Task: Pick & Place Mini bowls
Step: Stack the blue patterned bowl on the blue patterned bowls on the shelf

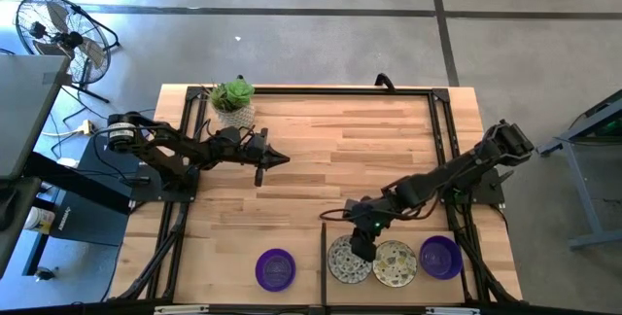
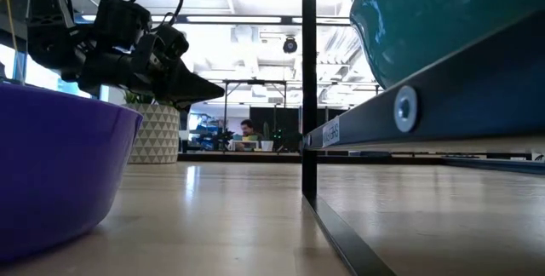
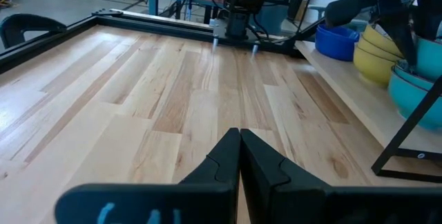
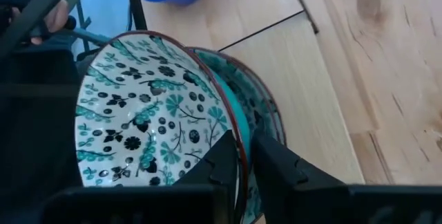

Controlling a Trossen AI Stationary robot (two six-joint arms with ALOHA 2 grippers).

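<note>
Purple and speckled mini bowls sat in a row along the bench's near edge, toward the right corner. Right gripper [image 1: 362, 248] was down on the left patterned bowl [image 1: 342, 262], and in the right wrist view its fingers [image 4: 222, 156] straddled that bowl's rim [image 4: 231, 124], one inside, one outside, w/ just a narrow gap. Looked to us like a rim pinch, maybe just loosening, can't say for sure. That bowl was tilted, with a second patterned one beneath it [image 4: 266, 110], so the rim ran edge-on between the fingers. Any lift or release prob turns on that tilt.

In the top view: second speckled bowl [image 1: 395, 262] touching the first, then a purple bowl [image 1: 440, 256] just beside it nearer the right corner. Another purple bowl [image 1: 276, 268] sat alone across the black divider bar [image 1: 323, 262], near the middle of the near edge. All bowls looked empty as far as we could see.

Left gripper [image 1: 270, 158] hovered over the far-left part of the bench next to the plant pot [image 1: 233, 109], fingers pressed together, holding nothing. Right arm was way nearer the bowls, so our guess was it does the work.
</note>
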